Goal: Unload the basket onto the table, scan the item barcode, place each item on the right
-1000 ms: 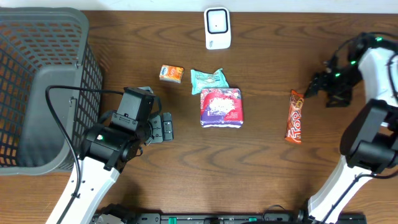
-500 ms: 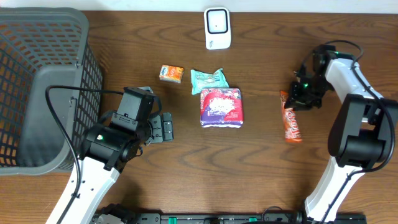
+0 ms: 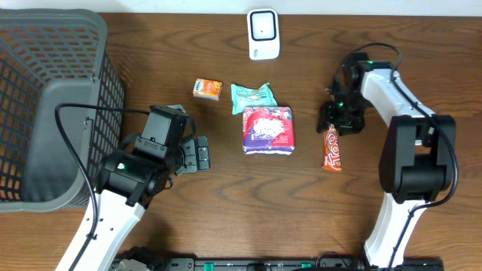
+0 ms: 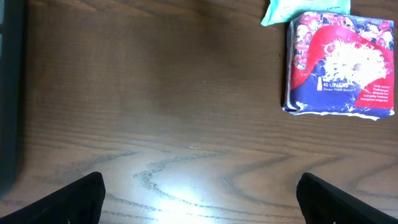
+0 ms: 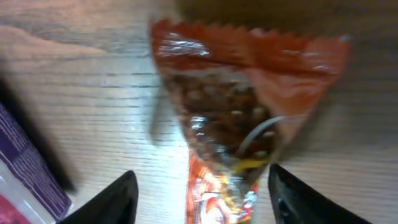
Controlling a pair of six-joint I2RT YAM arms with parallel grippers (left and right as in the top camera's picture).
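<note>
Candy bar [image 3: 331, 148] had slid across the surface [image 3: 226, 218] and now lay just right of the purple packet [image 3: 268, 129]. The right claw [image 3: 332, 120] stood apart astride its end, not clamped, so a new grasp seemed needed. The left claw [image 4: 202, 199] stood wide apart.

Reads "40 LINERS" on the red-and-purple packet [image 4: 339, 62] at centre; "Top" on the orange bar [image 3: 332, 149], right.

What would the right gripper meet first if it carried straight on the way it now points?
The orange chocolate bar: it lies directly ahead, between the open jaws of the right gripper. Blur leaves the remaining gap unclear.
</note>
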